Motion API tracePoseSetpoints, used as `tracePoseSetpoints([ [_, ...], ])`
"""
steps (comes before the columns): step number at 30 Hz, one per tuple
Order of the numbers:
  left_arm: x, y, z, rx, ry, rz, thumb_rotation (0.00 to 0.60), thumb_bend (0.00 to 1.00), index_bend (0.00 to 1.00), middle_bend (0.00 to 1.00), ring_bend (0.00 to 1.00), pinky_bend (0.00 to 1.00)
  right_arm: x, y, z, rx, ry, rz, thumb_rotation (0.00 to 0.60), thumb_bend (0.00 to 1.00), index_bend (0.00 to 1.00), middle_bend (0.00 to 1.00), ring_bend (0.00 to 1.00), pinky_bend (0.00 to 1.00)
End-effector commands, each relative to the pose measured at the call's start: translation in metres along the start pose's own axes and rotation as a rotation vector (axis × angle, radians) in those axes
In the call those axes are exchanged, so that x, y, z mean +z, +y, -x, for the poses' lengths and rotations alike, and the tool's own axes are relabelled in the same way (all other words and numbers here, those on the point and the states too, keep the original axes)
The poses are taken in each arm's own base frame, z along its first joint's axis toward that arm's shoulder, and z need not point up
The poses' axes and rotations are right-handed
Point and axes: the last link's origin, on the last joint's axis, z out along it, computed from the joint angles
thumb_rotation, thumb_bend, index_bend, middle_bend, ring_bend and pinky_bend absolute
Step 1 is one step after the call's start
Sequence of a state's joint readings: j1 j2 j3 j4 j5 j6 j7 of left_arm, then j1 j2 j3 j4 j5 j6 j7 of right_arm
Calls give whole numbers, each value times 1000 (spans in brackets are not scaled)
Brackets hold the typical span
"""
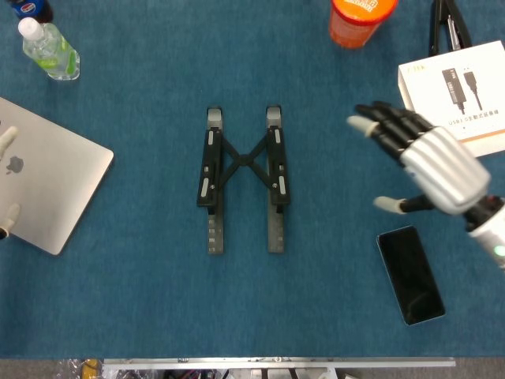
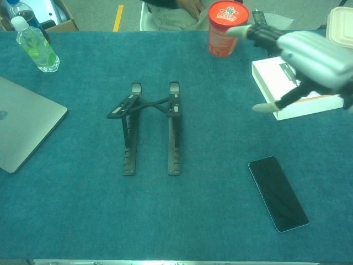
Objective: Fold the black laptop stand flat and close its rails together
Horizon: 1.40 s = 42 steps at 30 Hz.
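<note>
While right hand (image 1: 430, 166) fingers (image 1: 387, 126) spread, laptop stand (image 1: 241, 175) lies apart

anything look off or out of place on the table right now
Nothing looks spilled or damaged. The laptop stand sits square mid-table, still unfolded with its rails apart. The right hand hovers open beside it, touching nothing. The phone lies slightly angled, which seems harmless.

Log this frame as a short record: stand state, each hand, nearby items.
stand: black laptop stand still raised, rails apart, untouched
right hand: silver hand with black fingers held open in the air to the right of the stand, holding nothing
left hand: only pale fingertips at the frame edge over the silver laptop
nearby: black phone, white box, orange cup, clear bottle
</note>
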State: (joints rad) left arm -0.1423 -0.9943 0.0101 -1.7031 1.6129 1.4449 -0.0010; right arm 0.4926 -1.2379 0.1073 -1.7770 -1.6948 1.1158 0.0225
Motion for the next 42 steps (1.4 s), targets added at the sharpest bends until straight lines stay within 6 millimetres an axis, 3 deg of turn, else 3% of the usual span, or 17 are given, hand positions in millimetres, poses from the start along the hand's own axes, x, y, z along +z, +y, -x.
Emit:
tracePoseSetpoints([
  [1, 0, 1, -1, 0, -5, 12, 600, 318, 32, 27, 0, 0, 18, -12, 8, 14, -11, -34, 600, 5, 0, 54, 7, 179],
  [21, 6, -6, 1, 10, -33, 61, 600, 318, 32, 27, 0, 0, 91, -72, 68, -77, -41, -141, 600, 0, 0, 54, 7, 179],
  [30, 8, -9, 3, -1, -35, 73, 600, 319, 32, 27, 0, 0, 112, -79, 81, -121, -11, -148, 600, 0, 0, 54, 7, 179],
  [42, 8, -13, 3, -6, -27, 70, 600, 319, 32, 28, 0, 0, 131, -78, 76, -146, 68, -138, 600, 60, 0, 54, 7, 179],
])
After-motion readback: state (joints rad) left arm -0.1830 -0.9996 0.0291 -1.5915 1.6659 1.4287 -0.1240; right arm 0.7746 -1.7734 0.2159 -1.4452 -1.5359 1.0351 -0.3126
